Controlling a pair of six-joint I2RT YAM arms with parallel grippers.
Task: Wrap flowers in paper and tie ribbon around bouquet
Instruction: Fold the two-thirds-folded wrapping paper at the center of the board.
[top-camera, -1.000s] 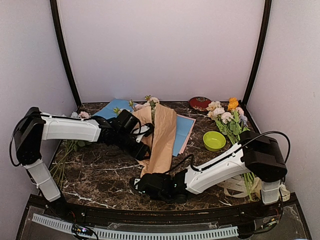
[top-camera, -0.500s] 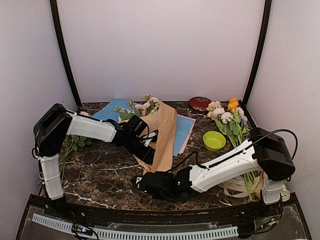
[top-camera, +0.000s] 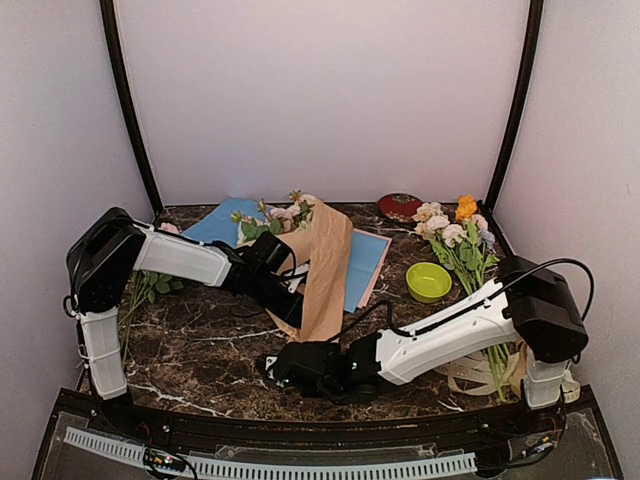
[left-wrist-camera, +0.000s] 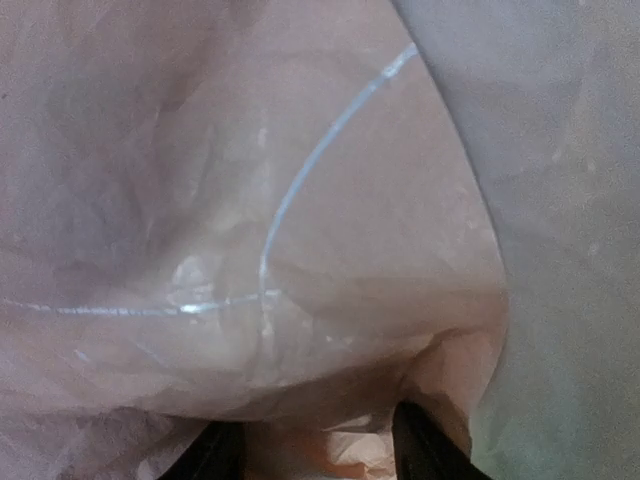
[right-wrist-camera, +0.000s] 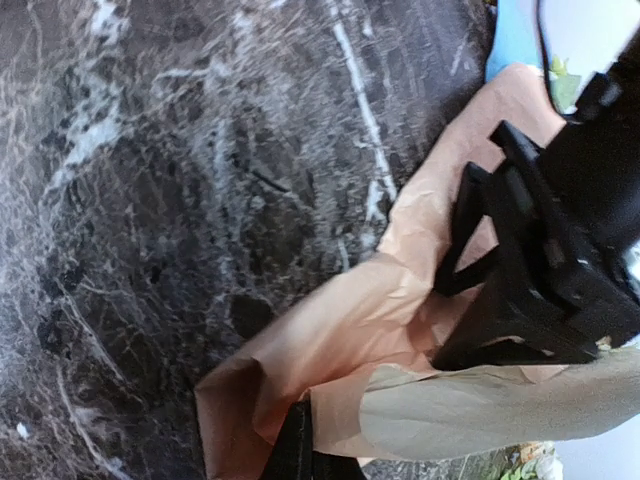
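Thin, floppy, tear-prone tan paper runs up the centre of the marble surface, best held by its edges; the right claw is pinched shut on its lower corner, while the left claw has parted jaws straddling a fold, grip unclear.

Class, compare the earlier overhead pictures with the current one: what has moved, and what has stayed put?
The left arm's elbow swung up and inward, while the left gripper stayed at the paper. The paper stayed about as wide, the flowers still showing at its top. The right gripper stayed shut on the paper's lower corner; the green bowl unmoved.
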